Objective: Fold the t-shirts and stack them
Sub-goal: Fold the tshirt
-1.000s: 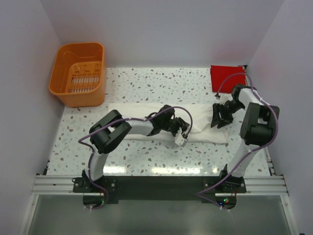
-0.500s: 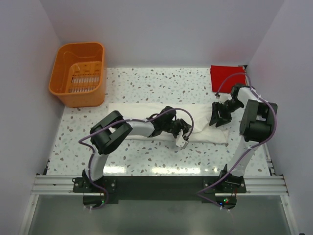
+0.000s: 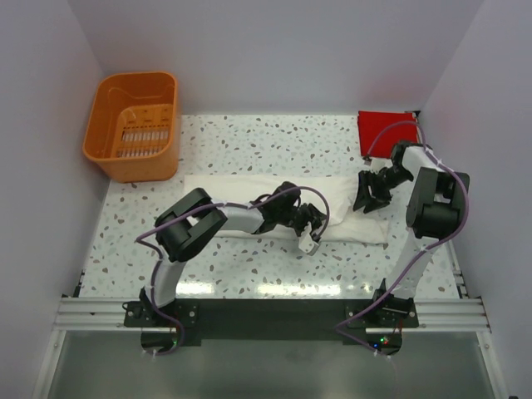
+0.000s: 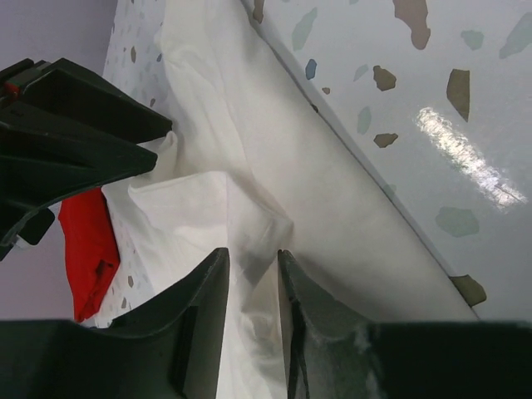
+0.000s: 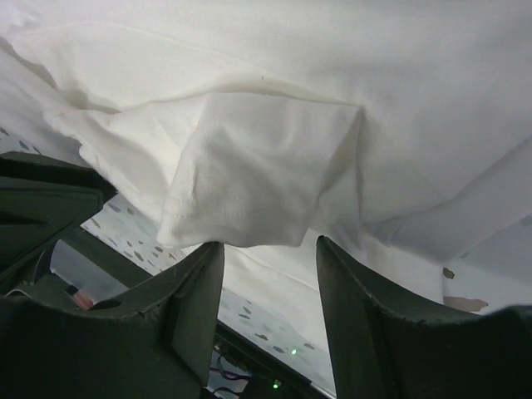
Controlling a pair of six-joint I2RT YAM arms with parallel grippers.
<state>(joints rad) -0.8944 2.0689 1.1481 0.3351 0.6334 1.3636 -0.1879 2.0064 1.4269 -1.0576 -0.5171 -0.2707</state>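
1. Left gripper is closing on a raised fold of the cream-white t-shirt. Its wrist view shows cloth bunched into the narrow gap between the fingers, with creases running into it.
2. Right gripper has its jaws well apart and not closed on the cloth. In its wrist view a short sleeve's stitched hem lies just at the fingertips.
3. Top view only: the cream tee lies as a long band across the centre of the frame on the table. The left gripper is at the middle of its lower edge and the right gripper is over its right end.
4. Red t-shirt is a flat square at the upper right of the top view, in the table's back corner, apart from the cream tee. The left wrist view catches a sliver of it at the left edge, under the other arm's dark fingers.
5. Orange basket is at the upper left and seen only from the top. It is apart from the tee.
6. Wrist views alone show the sleeve, hem and wrinkles; from the top the tee reads as a plain strip.
7. Edges: in the left wrist view the tee's lower edge runs straight and diagonal, with speckled table at the right of the frame.
8. Room: table surface shows between the tee and the back wall, and between the tee and the metal rail at the bottom. The right arm's elbow is near the right wall.
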